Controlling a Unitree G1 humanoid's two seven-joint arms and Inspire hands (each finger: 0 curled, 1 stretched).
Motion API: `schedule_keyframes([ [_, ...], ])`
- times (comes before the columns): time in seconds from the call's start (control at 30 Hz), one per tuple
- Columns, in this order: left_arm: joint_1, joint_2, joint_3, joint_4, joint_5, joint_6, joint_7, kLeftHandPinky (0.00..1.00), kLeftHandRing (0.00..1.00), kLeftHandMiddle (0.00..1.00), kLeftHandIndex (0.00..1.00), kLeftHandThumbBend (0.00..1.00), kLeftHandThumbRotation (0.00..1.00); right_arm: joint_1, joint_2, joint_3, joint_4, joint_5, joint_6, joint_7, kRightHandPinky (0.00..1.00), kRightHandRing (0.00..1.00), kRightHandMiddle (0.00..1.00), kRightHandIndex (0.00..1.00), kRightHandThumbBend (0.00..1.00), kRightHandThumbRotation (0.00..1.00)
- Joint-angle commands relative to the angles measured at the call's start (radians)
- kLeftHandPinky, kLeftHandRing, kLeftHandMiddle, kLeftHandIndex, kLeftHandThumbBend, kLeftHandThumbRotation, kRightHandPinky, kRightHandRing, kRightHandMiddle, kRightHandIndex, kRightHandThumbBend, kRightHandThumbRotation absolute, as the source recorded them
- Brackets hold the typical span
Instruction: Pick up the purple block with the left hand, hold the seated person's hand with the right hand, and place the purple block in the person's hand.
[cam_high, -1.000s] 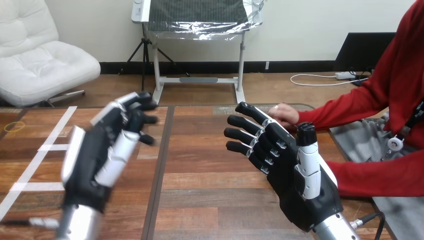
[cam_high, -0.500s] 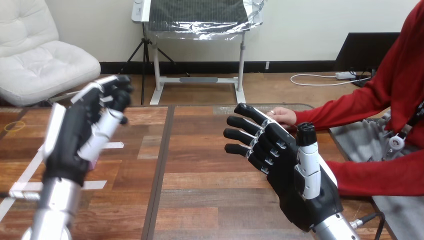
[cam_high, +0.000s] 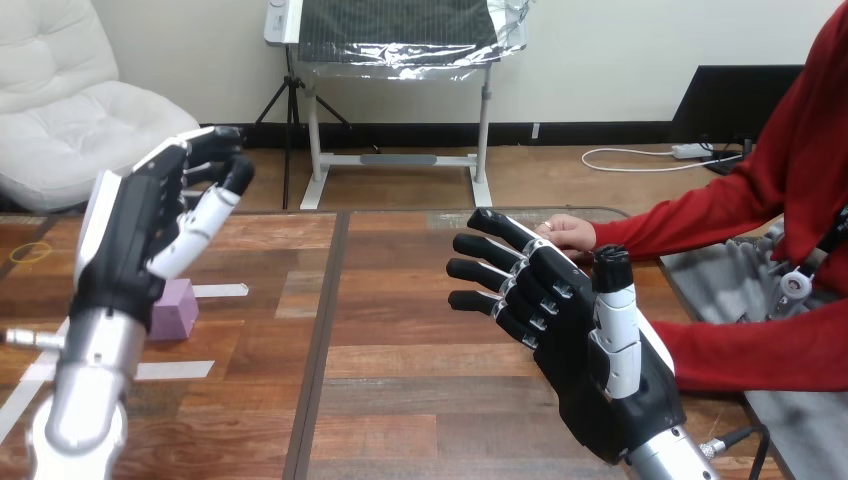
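Head view. The left hand (cam_high: 125, 250) is seen raised above the left part of the wooden table (cam_high: 420, 390), at the end of a silver forearm (cam_high: 85, 390) that comes up from the lower left corner. Its fingers (cam_high: 215, 205) are relaxed, lightly bent at the tips and pointed up and to the right; nothing is grasped in them.

The purple block (cam_high: 175, 308) is found lying on the table just behind and below this hand, partly covered by the wrist. It is not touched by the fingers. A strip of white tape (cam_high: 218, 291) is noted on the table just beside the block, on its right.

The right hand (cam_high: 580, 350) is held over the right part of the table, palm side turned to the left. Its fingers (cam_high: 488, 272) are stretched out straight and spread, pointed up and to the left, and nothing is held.

The person's hand (cam_high: 570, 233), at the end of a red sleeve (cam_high: 680, 220), is laid on the far edge of the table, just beyond the topmost finger of the right hand. It is not enclosed by the robot's fingers; whether the two touch cannot be told.
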Motion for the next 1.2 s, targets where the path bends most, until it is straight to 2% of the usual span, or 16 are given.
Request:
schedule_keyframes([
  [0.0,-0.205,0.075,-0.033,0.166,0.063,0.015,0.003,0.73,0.8,0.8,0.78,0.54,0.7,-0.057,-0.017,-0.025,-0.054,0.014,-0.012,0.01,0.75,0.82,0.84,0.86,0.75,1.0],
  [0.17,-0.268,0.103,-0.068,0.254,0.133,0.047,0.018,0.75,0.81,0.81,0.79,0.54,0.66,-0.056,-0.02,-0.025,-0.057,0.015,-0.015,0.012,0.75,0.82,0.84,0.86,0.75,1.0],
  [0.43,-0.352,0.138,-0.129,0.374,0.235,0.078,0.02,0.74,0.82,0.82,0.8,0.58,0.68,-0.055,-0.025,-0.026,-0.065,0.012,-0.018,0.011,0.75,0.82,0.84,0.86,0.74,1.0],
  [0.63,-0.398,0.147,-0.16,0.44,0.276,0.098,0.015,0.73,0.82,0.83,0.81,0.61,0.67,-0.055,-0.03,-0.026,-0.07,0.016,-0.016,0.01,0.73,0.82,0.83,0.86,0.74,1.0],
  [0.87,-0.464,0.16,-0.222,0.54,0.345,0.124,0.025,0.7,0.81,0.84,0.82,0.64,0.66,-0.053,-0.037,-0.026,-0.076,0.028,-0.011,0.014,0.73,0.82,0.83,0.85,0.75,1.0],
  [1.17,-0.534,0.172,-0.298,0.662,0.428,0.131,0.033,0.8,0.86,0.88,0.87,0.65,0.65,-0.052,-0.046,-0.029,-0.077,0.033,-0.013,0.028,0.75,0.83,0.83,0.86,0.75,1.0],
])
